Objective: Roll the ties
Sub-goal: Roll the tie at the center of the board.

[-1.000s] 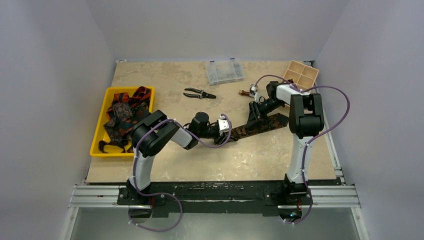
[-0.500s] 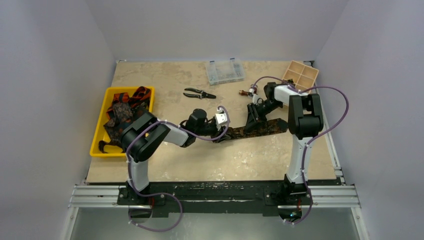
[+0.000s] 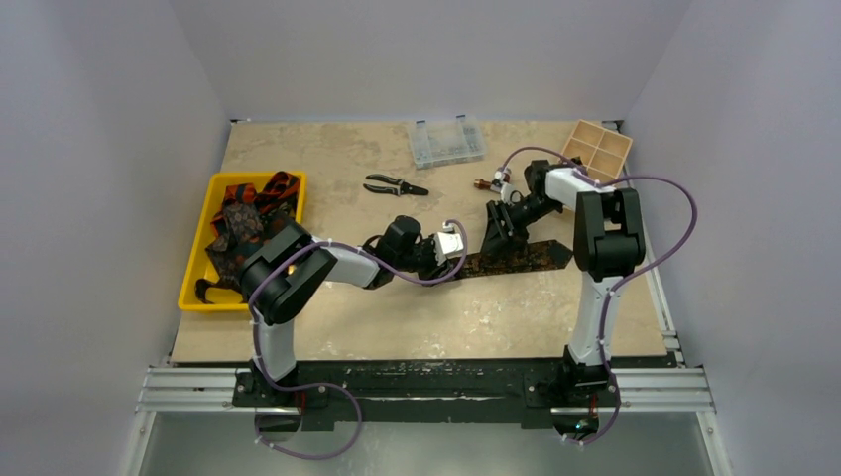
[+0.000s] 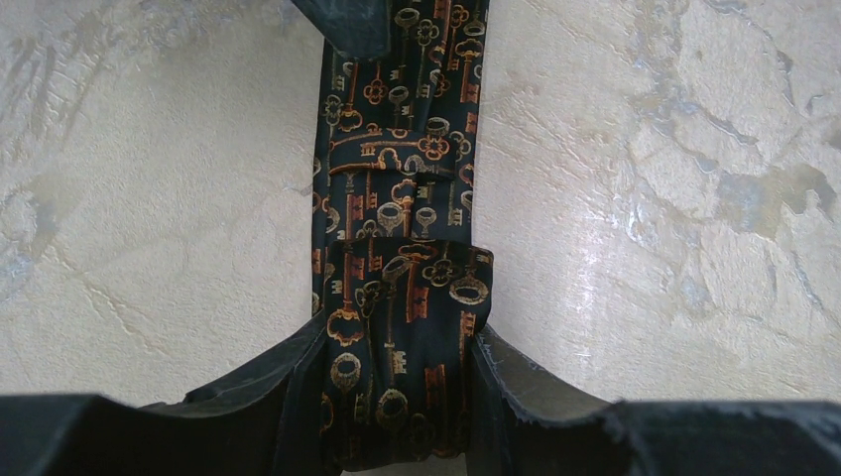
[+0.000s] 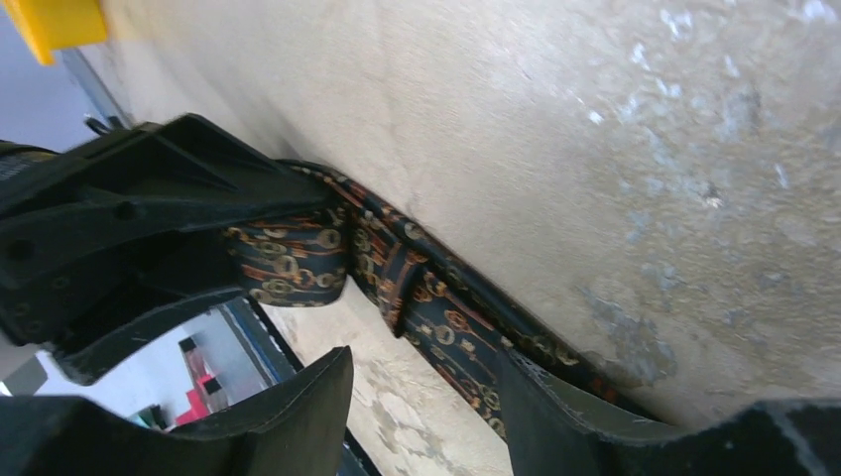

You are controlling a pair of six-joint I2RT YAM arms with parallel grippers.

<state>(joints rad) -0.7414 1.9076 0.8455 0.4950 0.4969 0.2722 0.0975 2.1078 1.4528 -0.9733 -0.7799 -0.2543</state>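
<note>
Rolling looks barely begun: a key-patterned tie (image 3: pixel 521 255) lies along the table (image 3: pixel 327 159), its first turns pinched in the left tool (image 4: pixel 402 397). The right tool (image 5: pixel 421 402) straddles it with fingers parted, and other ties (image 3: pixel 243 223) fill the yellow tray (image 3: pixel 190 288).

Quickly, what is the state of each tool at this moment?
Left tool: closed on the folded end of the key-patterned tie.
Right tool: open, straddling the same tie.

Tie (image 4: pixel 402 297): woven cloth, faint sheen. Table (image 4: pixel 645 198): stone-look, smooth, semi-gloss. Left gripper (image 4: pixel 400 342) fingers (image 4: pixel 253 402): matt black plastic, ragged edges. Tray (image 3: pixel 210 301): glossy yellow plastic. Divided box (image 3: pixel 597 149): bare wood.
</note>
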